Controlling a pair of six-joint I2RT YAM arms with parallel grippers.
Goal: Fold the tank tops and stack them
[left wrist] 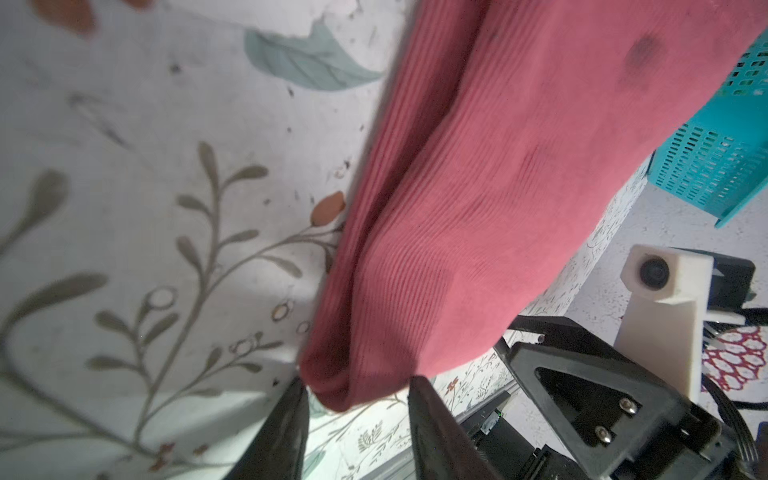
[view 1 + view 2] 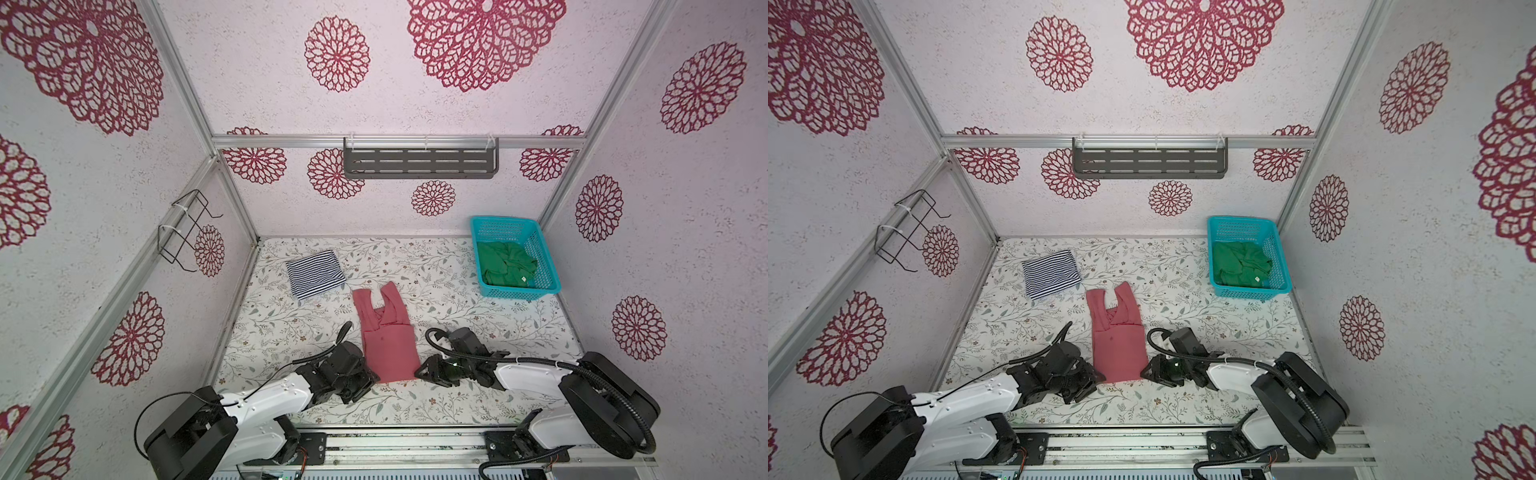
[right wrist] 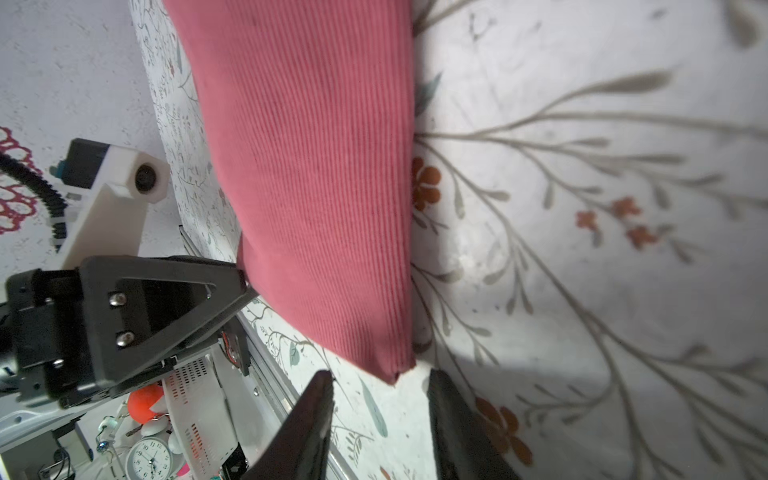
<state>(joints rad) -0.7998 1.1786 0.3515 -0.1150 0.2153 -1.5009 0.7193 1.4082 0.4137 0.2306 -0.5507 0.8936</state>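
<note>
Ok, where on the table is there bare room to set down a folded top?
Bare: the far strip between striped top and basket; the right side between basket and right gripper. Crowded: near hem of pink top, left gripper and right gripper at its corners.

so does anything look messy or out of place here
The red-pink tank top lies mid-table with its straps twisted and overlapping at the neck. The green tank top sits crumpled in the teal basket. The striped tank top is neatly folded.

A lab test booth: aluminium frame, floral-papered panels, robot arms bolted to a rail.
</note>
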